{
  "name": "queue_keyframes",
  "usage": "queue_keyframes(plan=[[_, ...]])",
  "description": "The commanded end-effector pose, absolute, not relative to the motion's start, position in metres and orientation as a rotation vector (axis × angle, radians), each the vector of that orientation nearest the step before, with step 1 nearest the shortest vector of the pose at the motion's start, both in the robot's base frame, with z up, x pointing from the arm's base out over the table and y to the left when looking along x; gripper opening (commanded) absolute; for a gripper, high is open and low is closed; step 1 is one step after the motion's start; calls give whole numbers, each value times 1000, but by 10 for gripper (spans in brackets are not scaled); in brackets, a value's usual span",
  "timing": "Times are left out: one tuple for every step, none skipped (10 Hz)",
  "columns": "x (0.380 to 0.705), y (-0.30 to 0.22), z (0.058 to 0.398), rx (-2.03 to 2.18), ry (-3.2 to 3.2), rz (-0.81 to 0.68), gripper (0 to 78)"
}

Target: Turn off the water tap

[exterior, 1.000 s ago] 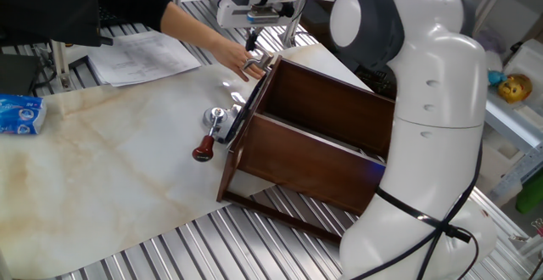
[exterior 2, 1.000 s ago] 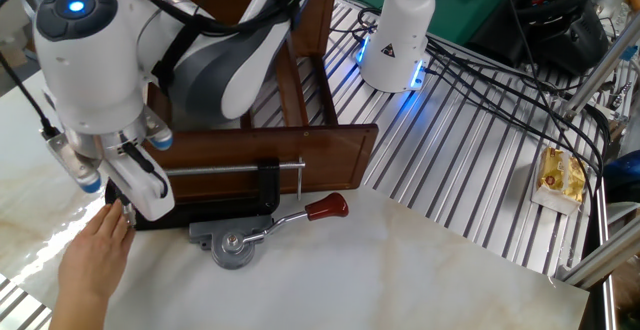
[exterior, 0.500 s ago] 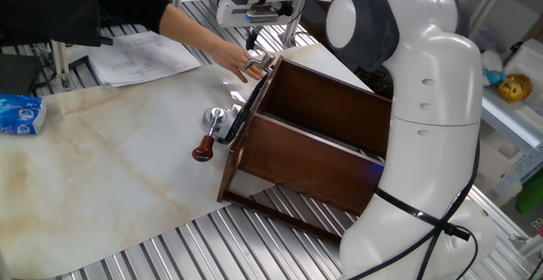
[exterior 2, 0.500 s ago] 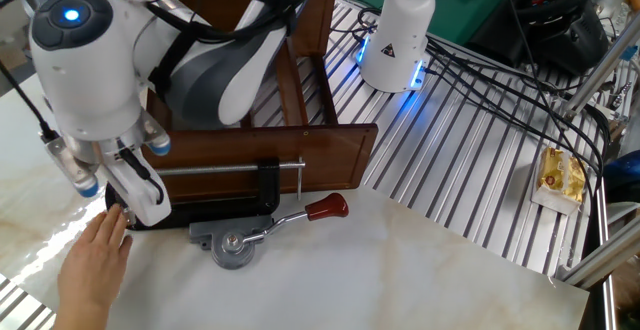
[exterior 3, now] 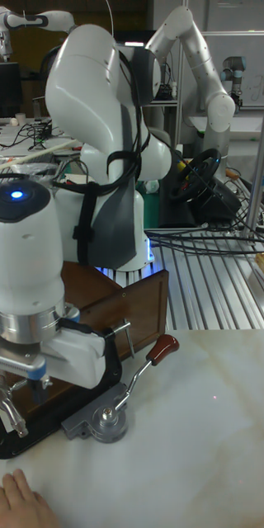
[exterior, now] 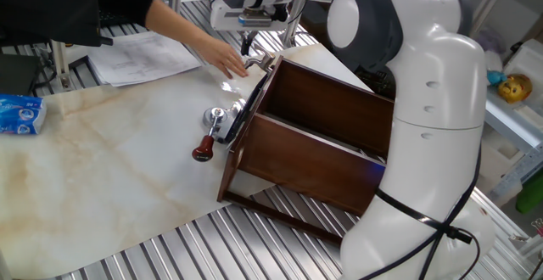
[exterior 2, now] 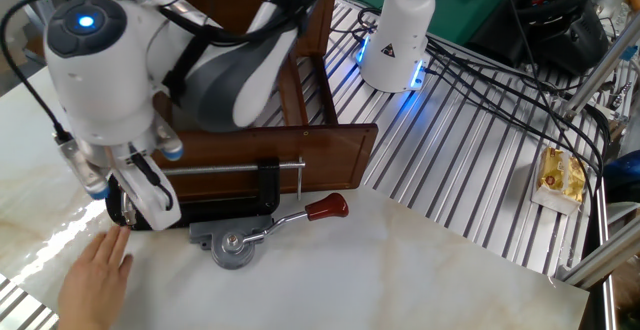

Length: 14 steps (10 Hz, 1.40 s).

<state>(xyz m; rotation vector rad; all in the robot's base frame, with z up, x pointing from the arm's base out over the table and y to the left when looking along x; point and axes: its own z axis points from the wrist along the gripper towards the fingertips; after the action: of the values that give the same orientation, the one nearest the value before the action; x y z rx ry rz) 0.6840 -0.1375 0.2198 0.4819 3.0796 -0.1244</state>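
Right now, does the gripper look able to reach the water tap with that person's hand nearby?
Probably yes. The gripper hangs just above the water tap with nothing between them. The person's hand rests on the table beside the tap, not over it, though close.

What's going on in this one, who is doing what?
The white robot arm's gripper hangs just above the small silver metal tap at the far corner of the dark brown wooden box. Its jaws are shut. A person's bare hand lies on the marble tabletop close beside the tap. The chrome fitting with a dark red knob sits untouched.
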Motion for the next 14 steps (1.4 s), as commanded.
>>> queue_keyframes(plan=[[675, -110, 230, 516, 3094, -48, 0], [675, -108, 231, 517, 3097, -32, 0], [674, -101, 235, 517, 3098, 6, 0], [672, -93, 240, 522, 3090, 15, 0], [670, -84, 245, 519, 3085, 22, 0], [667, -69, 254, 526, 3082, 22, 0], [660, -52, 267, 528, 3078, 11, 0], [658, -49, 269, 520, 3078, 9, 0], [647, -29, 287, 464, 3078, 20, 0], [642, -19, 297, 445, 3073, 30, 0], [636, -10, 307, 431, 3055, 33, 0], [630, -6, 314, 396, 3039, 37, 0], [629, -7, 319, 367, 3043, 69, 0], [628, -7, 323, 368, 3048, 64, 0]])
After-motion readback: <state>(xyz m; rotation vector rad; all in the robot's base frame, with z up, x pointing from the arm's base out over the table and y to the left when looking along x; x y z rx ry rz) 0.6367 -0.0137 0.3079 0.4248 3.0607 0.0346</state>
